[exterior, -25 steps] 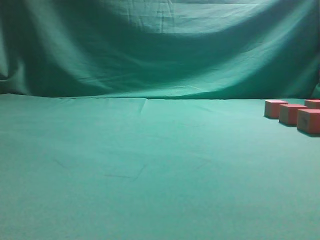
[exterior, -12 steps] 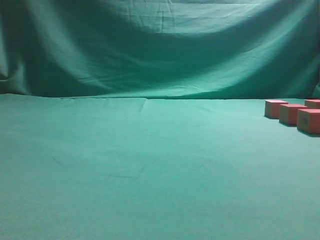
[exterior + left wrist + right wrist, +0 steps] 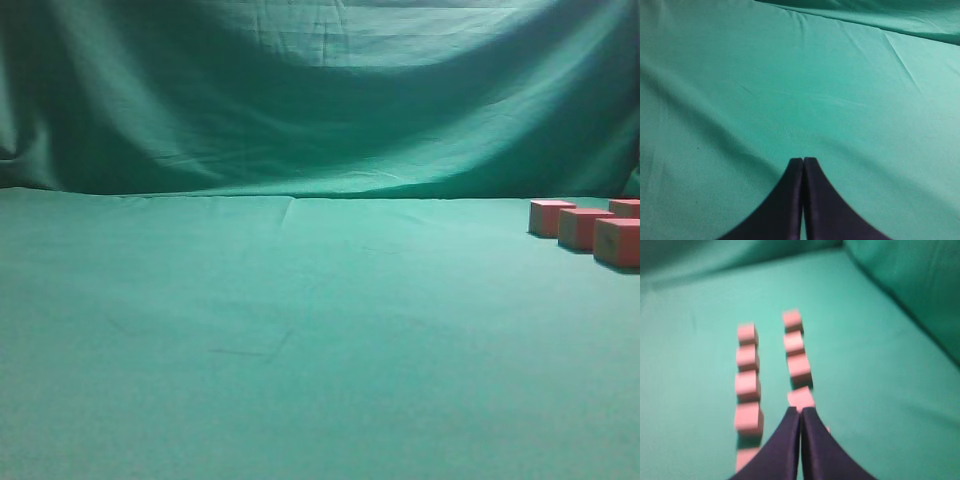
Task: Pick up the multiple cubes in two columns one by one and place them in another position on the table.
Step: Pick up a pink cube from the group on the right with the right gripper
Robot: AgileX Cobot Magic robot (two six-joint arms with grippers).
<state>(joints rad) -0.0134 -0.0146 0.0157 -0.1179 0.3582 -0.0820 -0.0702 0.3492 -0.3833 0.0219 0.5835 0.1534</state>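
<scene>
Several pinkish-red cubes lie in two columns on the green table (image 3: 880, 370) in the right wrist view: a left column (image 3: 746, 385) and a right column (image 3: 797, 367). My right gripper (image 3: 800, 411) is shut and empty above the near end of the right column, hiding part of it. In the exterior view only a few cubes (image 3: 580, 228) show at the far right edge of the table (image 3: 300, 320); neither gripper shows there. My left gripper (image 3: 803, 160) is shut and empty over bare green cloth (image 3: 790, 90).
A draped green cloth backdrop (image 3: 320, 90) hangs behind the table and also rises at the right of the right wrist view (image 3: 910, 285). The cloth has slight wrinkles (image 3: 900, 60).
</scene>
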